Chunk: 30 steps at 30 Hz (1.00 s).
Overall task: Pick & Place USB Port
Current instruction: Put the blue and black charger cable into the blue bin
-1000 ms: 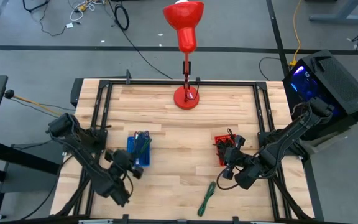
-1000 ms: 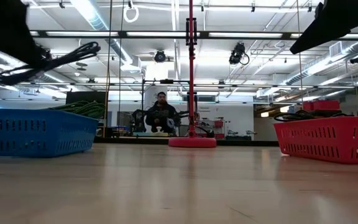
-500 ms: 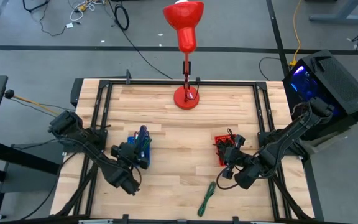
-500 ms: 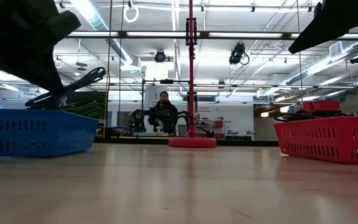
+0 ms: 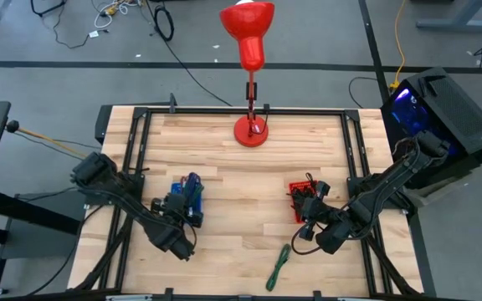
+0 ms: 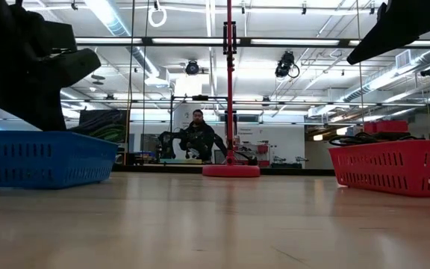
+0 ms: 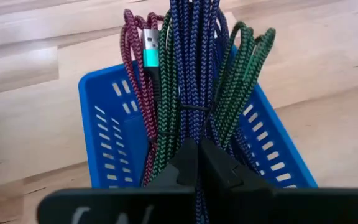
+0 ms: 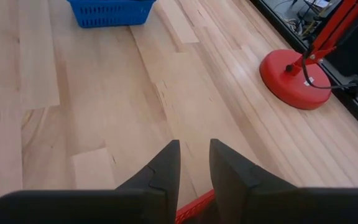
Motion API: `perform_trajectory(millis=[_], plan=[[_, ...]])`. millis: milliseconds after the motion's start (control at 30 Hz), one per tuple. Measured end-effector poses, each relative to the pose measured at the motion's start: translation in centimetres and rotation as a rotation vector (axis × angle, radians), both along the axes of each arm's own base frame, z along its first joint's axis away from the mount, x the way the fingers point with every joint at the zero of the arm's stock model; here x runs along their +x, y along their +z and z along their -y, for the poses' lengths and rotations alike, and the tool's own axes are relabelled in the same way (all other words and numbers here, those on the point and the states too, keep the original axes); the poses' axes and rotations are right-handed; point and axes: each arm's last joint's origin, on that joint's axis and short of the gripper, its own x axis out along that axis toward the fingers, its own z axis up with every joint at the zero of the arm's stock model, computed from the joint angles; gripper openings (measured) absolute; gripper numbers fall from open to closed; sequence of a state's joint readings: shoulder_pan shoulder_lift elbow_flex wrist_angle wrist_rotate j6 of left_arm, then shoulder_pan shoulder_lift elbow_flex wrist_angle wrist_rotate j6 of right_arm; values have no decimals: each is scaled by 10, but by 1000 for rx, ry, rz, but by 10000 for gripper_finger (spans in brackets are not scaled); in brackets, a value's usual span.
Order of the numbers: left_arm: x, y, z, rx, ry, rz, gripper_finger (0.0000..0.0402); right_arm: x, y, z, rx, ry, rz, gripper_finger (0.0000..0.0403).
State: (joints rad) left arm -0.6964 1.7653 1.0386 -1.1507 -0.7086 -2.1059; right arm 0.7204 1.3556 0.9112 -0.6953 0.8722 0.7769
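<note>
On the table: one blue basket, one red basket.

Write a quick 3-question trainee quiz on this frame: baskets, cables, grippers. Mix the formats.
1. True or false: the left gripper is shut on the blue cable above the blue basket.
2. Multiple choice: where does the green cable outside the baskets lie? A) in the red basket B) on the table in front of the red basket C) beside the lamp base.
3. Fill in: the right gripper hovers over the near rim of the ___ basket, holding nothing.

Key
1. True; its fingers pinch the blue cable, which hangs into the blue basket.
2. B; it rests on the table in front of the red basket.
3. Red.
</note>
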Motion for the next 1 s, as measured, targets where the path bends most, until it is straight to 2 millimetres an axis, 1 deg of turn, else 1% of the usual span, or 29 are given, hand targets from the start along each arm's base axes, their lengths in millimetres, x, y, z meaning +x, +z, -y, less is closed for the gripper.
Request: perform_trajectory(millis=[267,433,633,833,900,1000], plan=[[1,-1,-1,-2,5,-1,19,0,0,0,1,0,0,87],[3,-1,-2,-15,28,21,36,0,0,0,0,0,1,87],[4,-1,-3,-12,32,25,69,0,0,0,0,0,1,87],[4,2,-3,2,26,52,112,0,0,0,-1,0,1,87],[5,5,-3,24,13,77,125,0,0,0,-1,0,1,87],[8,17,-2,60,-31,111,138,0,0,0,-1,0,1,87]])
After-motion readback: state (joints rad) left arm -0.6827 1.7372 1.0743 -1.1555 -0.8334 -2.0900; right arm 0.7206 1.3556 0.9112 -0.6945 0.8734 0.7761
